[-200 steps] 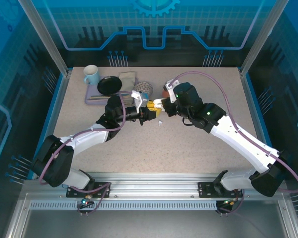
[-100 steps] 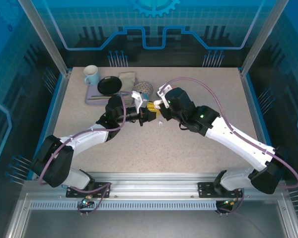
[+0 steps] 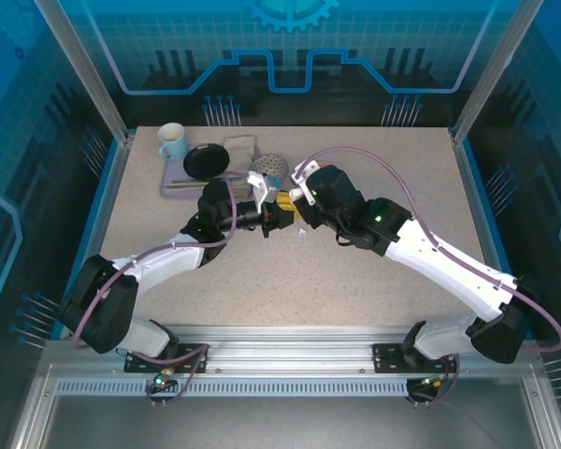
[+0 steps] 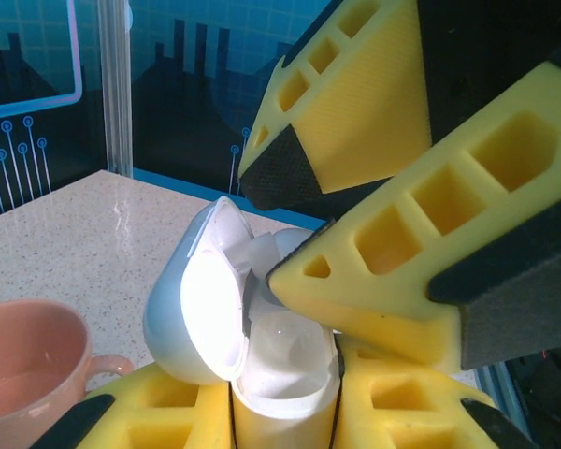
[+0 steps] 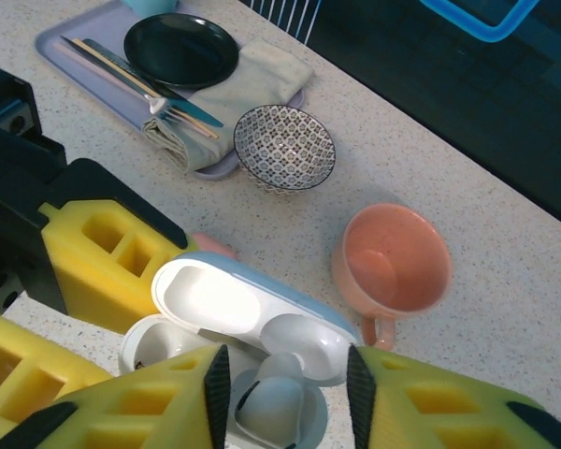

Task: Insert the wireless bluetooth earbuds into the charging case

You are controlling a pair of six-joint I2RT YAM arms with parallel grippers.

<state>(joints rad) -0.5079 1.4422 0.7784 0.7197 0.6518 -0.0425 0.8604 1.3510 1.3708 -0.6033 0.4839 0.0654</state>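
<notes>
The left gripper [image 4: 285,416] is clamped on the lower body of the charging case [image 4: 206,309] and holds it off the table, mouth up, with the lid hinged open. The right gripper [image 5: 280,404] reaches in at a slant from the right, fingers pointing down and left at that mouth. A white earbud [image 5: 273,410] sits between the fingers, resting in the case's right-hand socket as seen from the right wrist. The jaws appear to be parted, with a narrow gap showing beside the earbud, so it looks released rather than pinched. The governing relation is slanted: the earbud lies at the tips of the tilted right gripper, along the socket's own axis, and the open lid rises just beyond the fingers. Any withdrawal should probably run straight back along that axis, to avoid striking the lid. The neighbouring socket [image 5: 154,348] looks empty.
</notes>
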